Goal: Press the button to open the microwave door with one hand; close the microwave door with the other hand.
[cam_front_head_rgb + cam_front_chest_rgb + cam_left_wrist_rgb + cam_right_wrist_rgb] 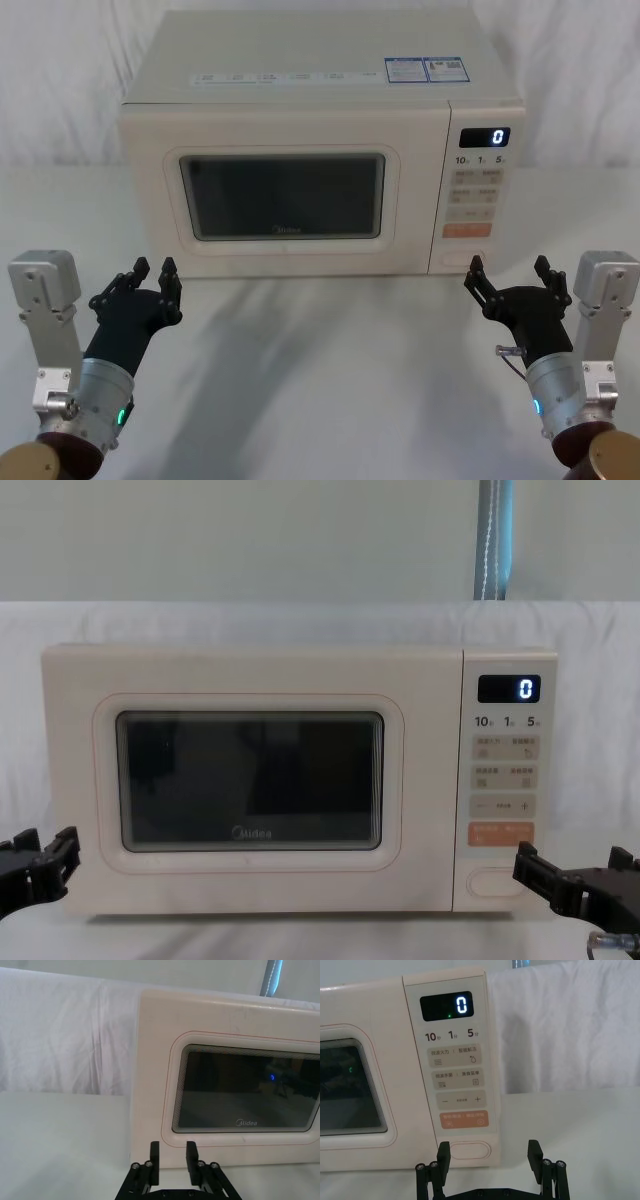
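With the microwave door [280, 200] shut, the right gripper [510, 278], fingers spread wide, hovers just before the button [468, 260] low on the panel, while the left gripper [148, 282], fingers narrowly parted, waits near the door's lower left corner.

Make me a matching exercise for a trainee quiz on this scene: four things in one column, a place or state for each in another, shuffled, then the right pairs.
Things:
1. microwave door
2. button
3. left hand
4. right hand

Places or states:
A. open, in front of the control panel's lower end
B. shut, flush with the front
C. bottom of the control panel, below the orange key
D. open, by the microwave's lower left corner

Pairs: 1-B, 2-C, 3-D, 4-A
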